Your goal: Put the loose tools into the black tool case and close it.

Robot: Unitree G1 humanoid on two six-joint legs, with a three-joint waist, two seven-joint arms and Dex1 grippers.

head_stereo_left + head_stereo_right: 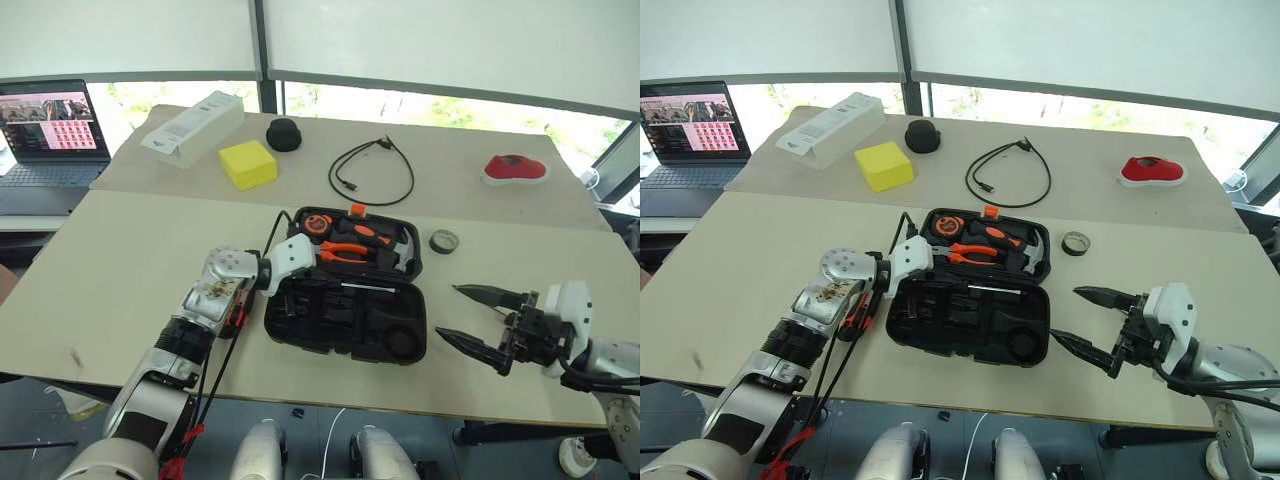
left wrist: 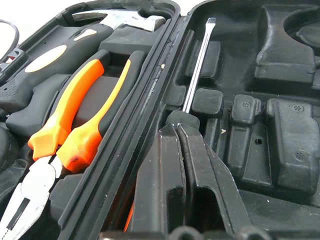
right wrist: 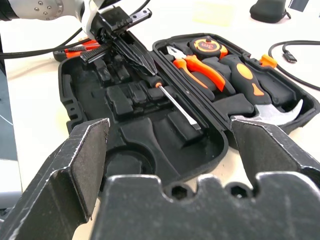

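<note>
Left claw point(image 3: 131, 52) clamps a screwdriver point(image 3: 175, 102) in the open tool case point(image 1: 300, 335); right claw point(image 1: 478, 318) gapes empty; tape roll point(image 1: 444, 241) still outside.

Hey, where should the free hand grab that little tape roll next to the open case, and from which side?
Grip the tape roll across its rim from above. It lies flat on the table, clear of the tool case, so open fingers can straddle the ring.

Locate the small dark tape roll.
In the head views the tape roll lies loose on the table, just off the right side of the open black tool case, beyond the right gripper.
</note>
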